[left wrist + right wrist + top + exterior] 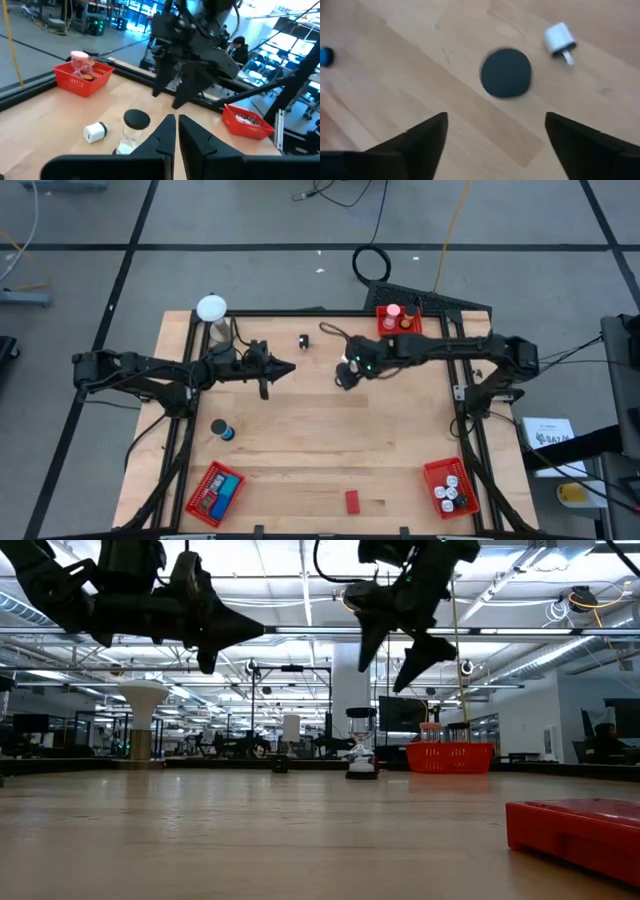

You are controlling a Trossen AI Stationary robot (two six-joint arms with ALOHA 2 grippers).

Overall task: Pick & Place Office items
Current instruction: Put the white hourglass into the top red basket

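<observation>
Right gripper [345, 376] wide open, empty, above the black-capped piece [505, 72]; left gripper [283, 368] at its 9 o'clock, fingers pinched together, empty.

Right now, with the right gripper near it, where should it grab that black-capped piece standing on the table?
Likely from straight above, closing across its round cap: the black-capped piece stands upright, and the open right gripper hangs above the table near it. The white charger lies beside it, not touching, so keep the fingers off that side.
</observation>
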